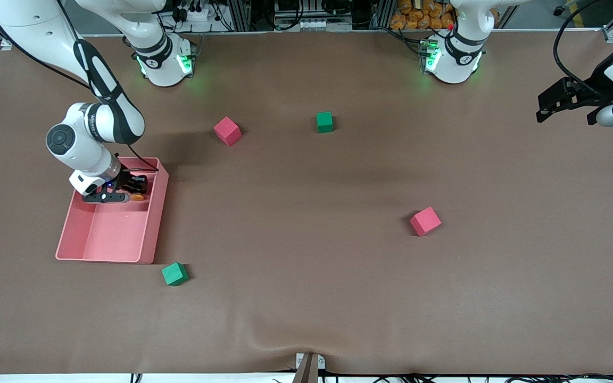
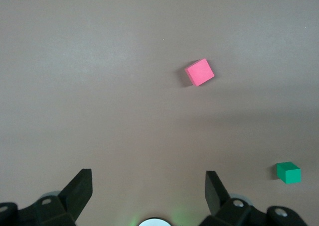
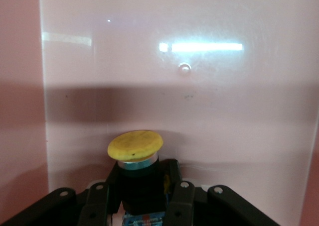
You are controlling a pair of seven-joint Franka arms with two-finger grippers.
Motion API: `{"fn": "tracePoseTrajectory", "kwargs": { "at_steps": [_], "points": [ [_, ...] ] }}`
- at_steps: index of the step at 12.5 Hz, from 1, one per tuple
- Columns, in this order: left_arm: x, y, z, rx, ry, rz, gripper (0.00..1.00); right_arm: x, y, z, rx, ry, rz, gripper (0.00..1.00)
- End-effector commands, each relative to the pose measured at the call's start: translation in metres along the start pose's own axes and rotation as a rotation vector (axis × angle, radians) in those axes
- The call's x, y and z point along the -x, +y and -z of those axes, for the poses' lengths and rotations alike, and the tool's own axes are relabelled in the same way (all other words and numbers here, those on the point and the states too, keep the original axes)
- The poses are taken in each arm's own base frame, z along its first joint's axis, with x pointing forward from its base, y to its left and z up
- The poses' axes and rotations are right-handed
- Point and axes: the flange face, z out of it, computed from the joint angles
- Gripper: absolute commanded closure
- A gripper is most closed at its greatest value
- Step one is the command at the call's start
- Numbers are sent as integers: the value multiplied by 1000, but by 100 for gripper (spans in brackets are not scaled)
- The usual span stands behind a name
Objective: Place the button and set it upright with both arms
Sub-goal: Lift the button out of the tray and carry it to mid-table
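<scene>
Orange-capped button [image 3: 135, 156] (black body) pinched in right claw [image 3: 139, 201].

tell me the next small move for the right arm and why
Probably lift straight up out of the pink tray. The right gripper is shut on the button low inside the tray, so it likely needs to clear the walls before carrying it toward the open table. The left gripper waits open above the table at its own end.
</scene>
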Motion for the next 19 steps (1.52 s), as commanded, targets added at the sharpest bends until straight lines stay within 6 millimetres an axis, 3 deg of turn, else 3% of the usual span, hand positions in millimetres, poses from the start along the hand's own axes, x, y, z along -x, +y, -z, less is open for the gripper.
{"fn": "tracePoseTrajectory", "kwargs": {
  "at_steps": [1, 3, 6, 8, 10, 11, 13, 17, 19],
  "points": [
    [4, -1, 7, -16, 7, -21, 0, -9, 1, 46, 18, 110, 157, 100],
    [4, -1, 7, -16, 6, -21, 0, -19, 1, 91, 20, 120, 270, 100],
    [3, -3, 7, -16, 7, -17, 0, -57, 5, 188, -16, 30, 362, 100],
    [4, -2, 8, -14, 9, -17, 0, -80, -6, 235, -26, 9, 379, 100],
    [4, -2, 8, -14, 9, -17, 0, -97, -29, 261, -27, 25, 378, 100],
    [4, -2, 8, -14, 9, -17, 0, -104, -54, 275, -31, 42, 362, 100],
    [4, -4, 8, -13, 10, -14, 0, -114, -115, 282, -38, 43, 292, 100],
    [6, -6, 11, -17, 15, -10, 0, -110, -268, 259, -47, 29, 147, 100],
    [7, -5, 12, -17, 16, -10, 0, -109, -342, 237, -55, 34, 83, 100]
  ]
}}
